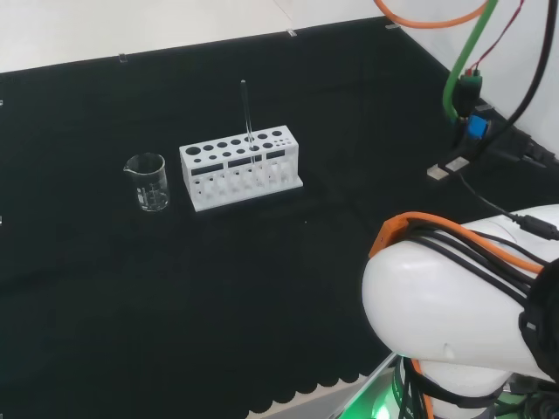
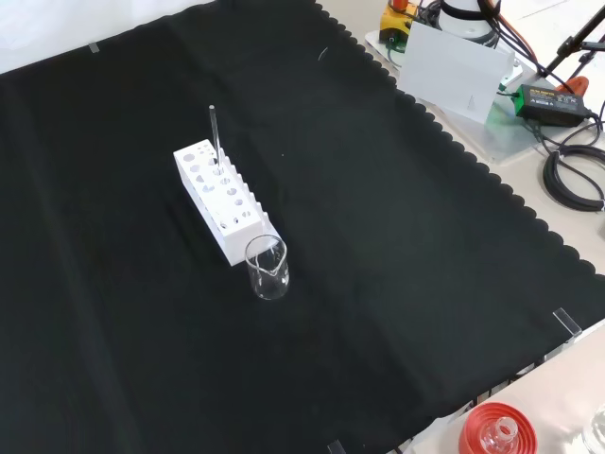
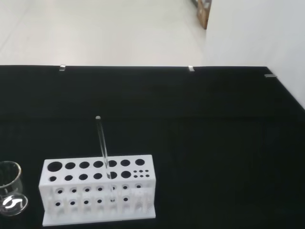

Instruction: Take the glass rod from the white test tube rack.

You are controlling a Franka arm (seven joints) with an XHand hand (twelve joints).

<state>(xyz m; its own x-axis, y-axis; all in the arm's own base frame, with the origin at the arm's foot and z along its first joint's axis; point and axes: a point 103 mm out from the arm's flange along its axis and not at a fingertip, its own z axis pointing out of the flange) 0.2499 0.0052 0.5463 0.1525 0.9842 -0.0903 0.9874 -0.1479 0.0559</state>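
The glass rod [image 1: 246,118] is standing nearly upright in the white test tube rack [image 1: 240,168], a beaker [image 1: 148,182] sitting at its nine o'clock in the head view, its top free for grasping; the hand's state I cannot tell.

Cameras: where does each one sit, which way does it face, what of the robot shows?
Head view: behind and above the base, looking over the white arm link at the rack.
Front view: opposite side, looking down on the cloth; rack, beaker nearer.
Wrist view: at the wrist, facing the rack side-on.
Shared: the glass rod standing in the rack.
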